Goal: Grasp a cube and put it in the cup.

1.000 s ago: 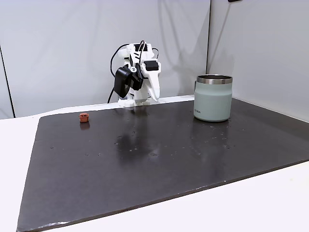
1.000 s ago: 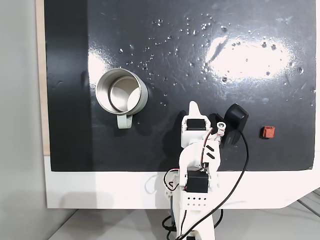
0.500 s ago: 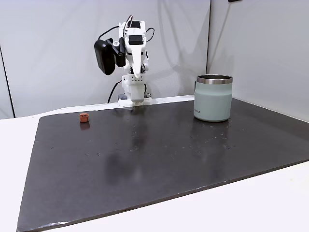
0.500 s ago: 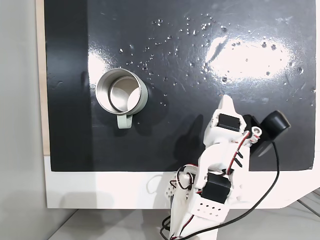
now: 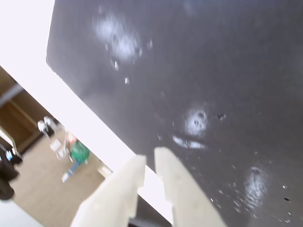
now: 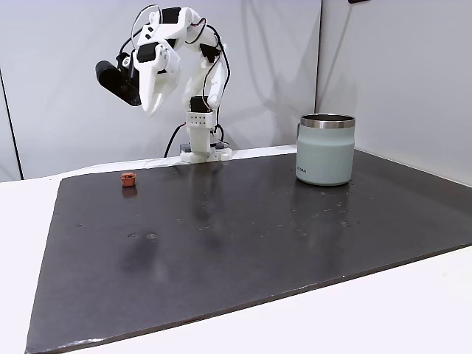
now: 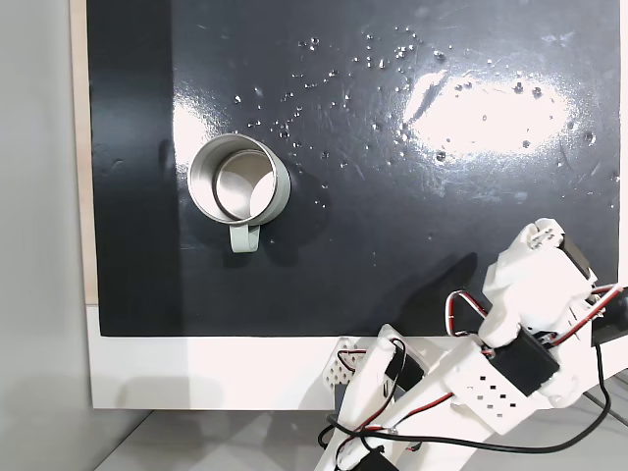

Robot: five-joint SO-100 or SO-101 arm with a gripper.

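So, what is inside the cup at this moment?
In the fixed view from above, the cup shows only its bare steel bottom and wall. The cube sits on the dark mat, apart from it.

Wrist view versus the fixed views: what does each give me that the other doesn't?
Wrist view: the gripper up close, jaws nearly closed on nothing, near the mat's edge, with floor clutter beyond. A fixed view: the cube lying on the mat left of the arm's base, and the cup upright at right. Both: the dark mat.
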